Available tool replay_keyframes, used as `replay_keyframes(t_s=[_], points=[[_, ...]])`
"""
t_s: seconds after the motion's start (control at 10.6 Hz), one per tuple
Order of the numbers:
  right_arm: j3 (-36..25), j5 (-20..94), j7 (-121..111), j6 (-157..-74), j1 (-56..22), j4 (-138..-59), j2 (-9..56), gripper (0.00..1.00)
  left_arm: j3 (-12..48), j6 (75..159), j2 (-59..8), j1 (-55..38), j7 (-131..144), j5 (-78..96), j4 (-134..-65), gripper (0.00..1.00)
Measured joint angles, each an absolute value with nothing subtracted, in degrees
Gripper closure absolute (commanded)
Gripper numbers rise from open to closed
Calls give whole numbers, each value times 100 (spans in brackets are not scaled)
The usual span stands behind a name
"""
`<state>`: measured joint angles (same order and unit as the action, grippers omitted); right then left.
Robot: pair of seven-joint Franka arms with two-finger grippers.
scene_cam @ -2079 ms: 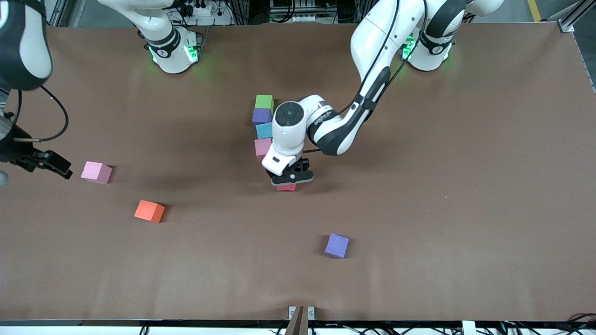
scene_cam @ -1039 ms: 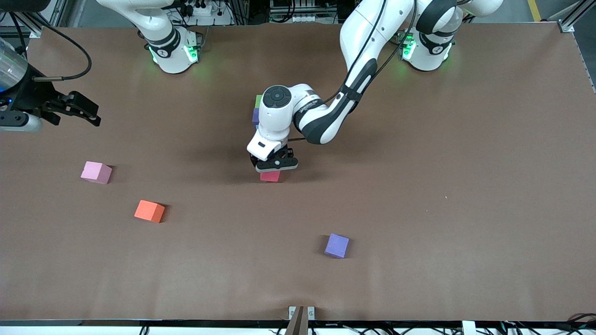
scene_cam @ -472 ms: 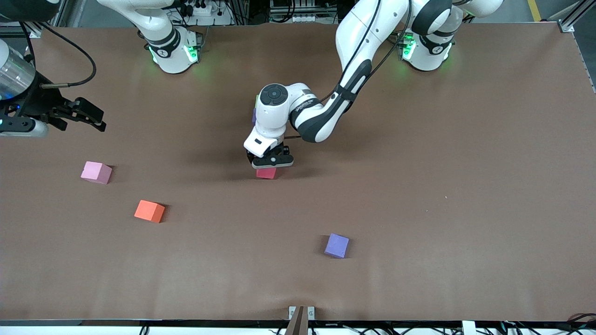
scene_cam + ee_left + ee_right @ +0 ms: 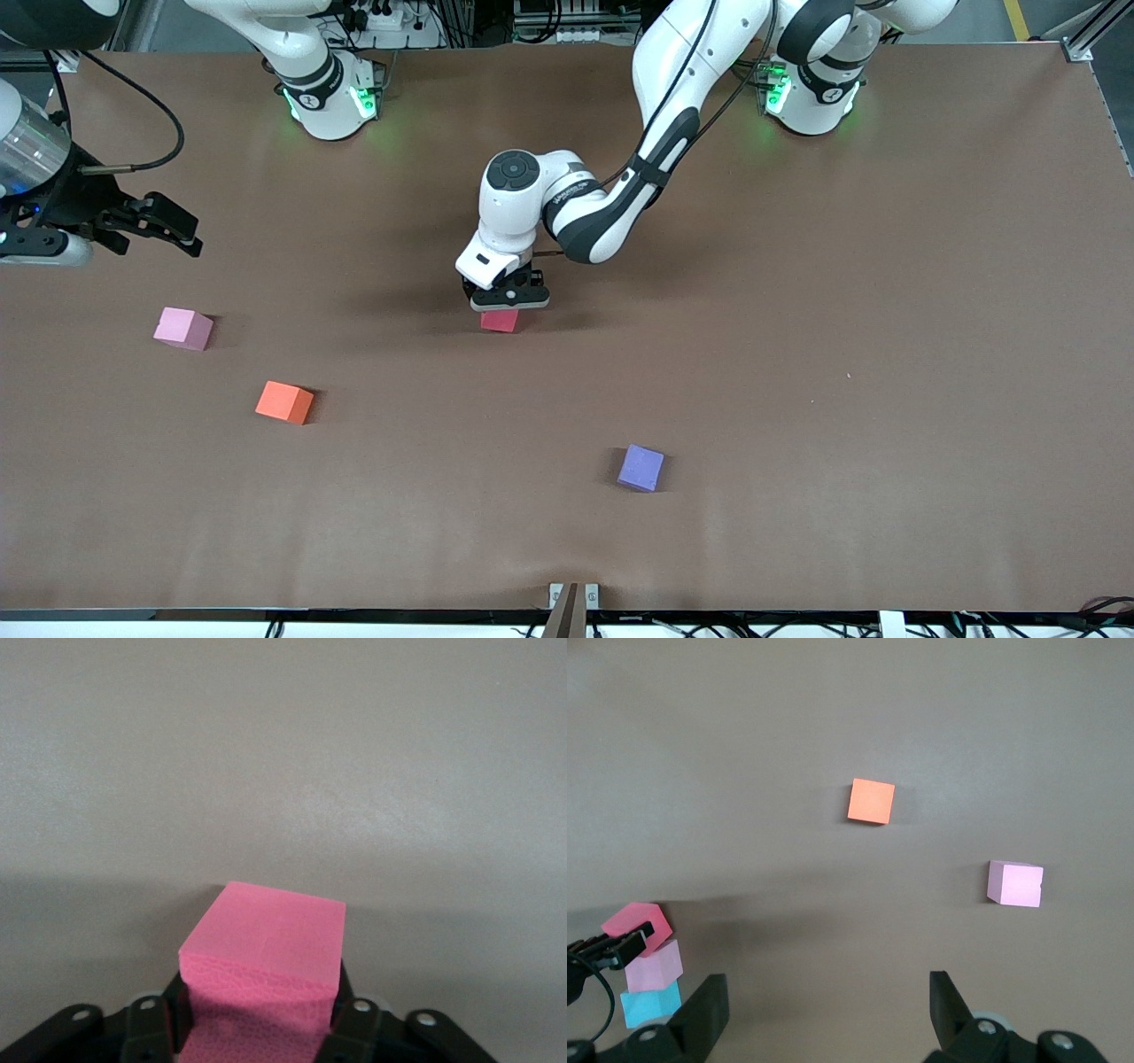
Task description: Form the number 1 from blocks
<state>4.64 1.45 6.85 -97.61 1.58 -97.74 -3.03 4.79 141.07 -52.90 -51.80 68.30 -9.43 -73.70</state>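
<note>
My left gripper is shut on a red block, its fingers against two of the block's sides. It holds the block low at the table in the middle. In the right wrist view the red block sits right beside a pink block, and a light blue block follows in the same row. The left arm's wrist hides that row in the front view. My right gripper hangs open and empty above the right arm's end of the table.
Three loose blocks lie apart on the brown table. A pink one and an orange one are toward the right arm's end. A purple one lies nearer the front camera.
The left gripper has carried the red block a little farther from the front camera and toward the right arm's end, closing on the row. The right gripper has moved sideways and risen a little.
</note>
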Motion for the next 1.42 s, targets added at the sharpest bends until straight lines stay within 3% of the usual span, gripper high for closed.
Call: replay_keyframes(t_s=[0.66, 0.94, 1.42], points=[[492, 146, 657, -9920, 304, -9809, -247, 0, 232, 13922, -5246, -5230, 6773, -976, -7318, 0], [489, 146, 657, -9916, 306, -9811, -233, 0, -113, 13125, -4891, -4957, 6704, -976, -7224, 0], [479, 145, 657, -9922, 354, -9809, -227, 0, -127, 11572, -3883, -3649, 6390, -976, -7198, 0]])
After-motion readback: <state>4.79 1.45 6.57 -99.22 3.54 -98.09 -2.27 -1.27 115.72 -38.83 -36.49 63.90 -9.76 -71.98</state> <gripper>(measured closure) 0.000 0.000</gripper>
